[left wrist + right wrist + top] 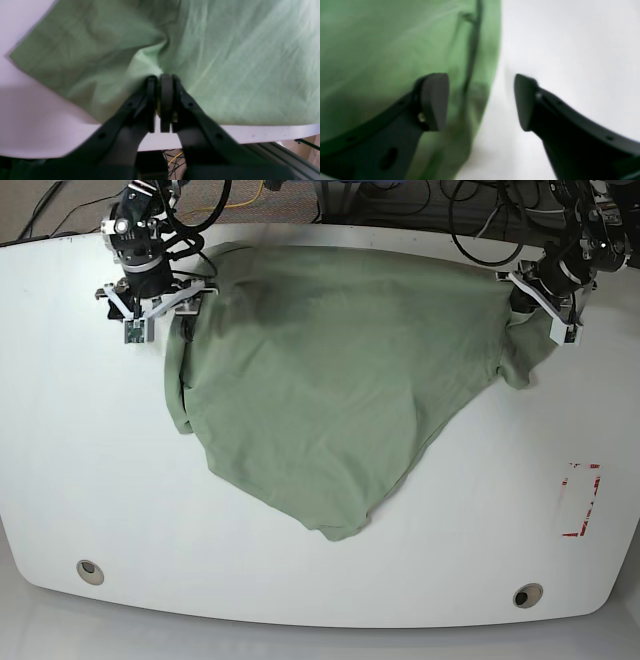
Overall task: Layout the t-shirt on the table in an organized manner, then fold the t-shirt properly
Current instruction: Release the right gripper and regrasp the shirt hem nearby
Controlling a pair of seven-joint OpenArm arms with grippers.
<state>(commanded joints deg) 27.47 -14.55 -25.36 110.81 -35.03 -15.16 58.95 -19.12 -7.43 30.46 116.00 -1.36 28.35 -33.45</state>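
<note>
On the glossy white desk [80,470] the green t-shirt [330,390] lies rumpled, the left fingers [162,80] clamped on its fabric, the right fingers [432,100] apart astride its edge.

The shirt [330,390] lies on the surface [90,470], filling the frame's upper middle. My right pincer [152,310] sits at its upper-left edge, my left pincer [540,292] at its upper-right corner. The tape mark [581,498] lies lower right, well apart from the shirt.

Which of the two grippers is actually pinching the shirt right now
The left gripper: its jaws are shut on a bunched fold of the t-shirt. The right gripper is open, straddling the shirt's edge without clamping it.
</note>
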